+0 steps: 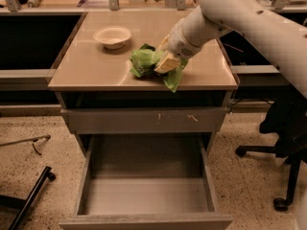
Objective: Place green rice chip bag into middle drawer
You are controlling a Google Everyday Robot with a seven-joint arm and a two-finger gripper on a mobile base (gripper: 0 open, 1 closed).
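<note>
The green rice chip bag [146, 63] is crumpled and bright green, near the front right of the tan cabinet top [91, 68]. My gripper [165, 63] is on the bag's right part, its cream-coloured fingers [167, 62] closed on the foil. The bag looks slightly lifted at its right, with a flap hanging toward the front edge. The middle drawer [148, 195] is pulled out below, with a flat grey floor and low side walls. Nothing lies in it.
A cream bowl [112, 36] stands at the back left of the top. A closed grey drawer front with whitish scratch marks [144, 120] is above the open drawer. A black office chair [288, 143] stands at right, black metal legs [29, 195] at lower left.
</note>
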